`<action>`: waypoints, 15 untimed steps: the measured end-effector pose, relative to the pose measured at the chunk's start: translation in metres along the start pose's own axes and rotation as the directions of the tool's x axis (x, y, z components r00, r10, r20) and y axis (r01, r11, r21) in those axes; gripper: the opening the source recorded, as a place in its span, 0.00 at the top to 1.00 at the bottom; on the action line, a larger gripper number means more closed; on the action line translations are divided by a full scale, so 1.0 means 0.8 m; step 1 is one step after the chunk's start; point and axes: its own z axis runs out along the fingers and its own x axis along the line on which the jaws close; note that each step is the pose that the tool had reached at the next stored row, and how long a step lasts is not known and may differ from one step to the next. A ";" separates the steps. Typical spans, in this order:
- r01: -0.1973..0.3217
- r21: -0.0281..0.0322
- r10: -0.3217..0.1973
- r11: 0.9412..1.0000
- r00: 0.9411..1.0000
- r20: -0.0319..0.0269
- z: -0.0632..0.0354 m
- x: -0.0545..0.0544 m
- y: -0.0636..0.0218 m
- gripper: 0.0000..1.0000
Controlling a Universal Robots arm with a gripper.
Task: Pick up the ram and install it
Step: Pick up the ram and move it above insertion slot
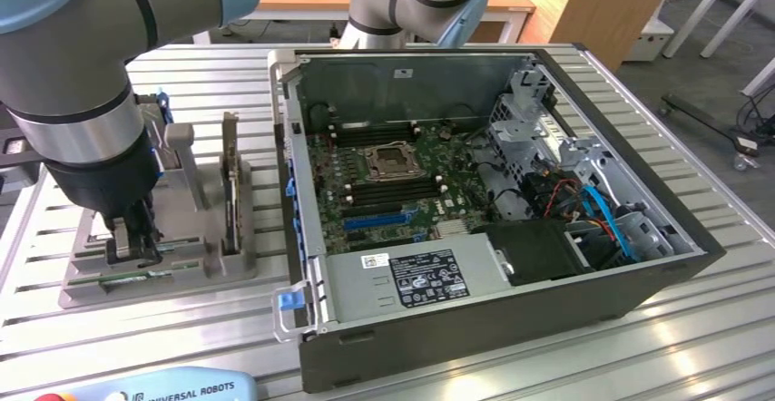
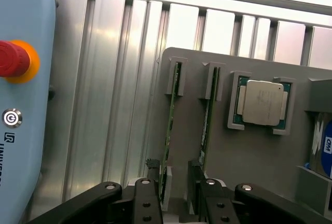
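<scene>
Here — black pincer (image 2: 174, 180) at the thin green ram stick (image 2: 168, 130).
Jaws stand open, one on each side of the stick — it sits on edge in a grey plastic holder (image 2: 244, 156).

Ram (image 2: 170, 125) stood on edge in grey holder (image 2: 244, 151), straddled by spread gripper (image 2: 175, 190), 2nd stick (image 2: 208, 115) and silver processor (image 2: 263, 102) slotted beside
</scene>
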 end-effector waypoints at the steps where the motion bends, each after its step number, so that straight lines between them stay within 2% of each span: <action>1: -0.001 0.000 0.001 1.000 1.000 0.000 0.000 0.000 0.000 0.64; 15: -0.014 0.000 0.014 1.000 1.000 0.001 0.000 0.000 0.000 0.64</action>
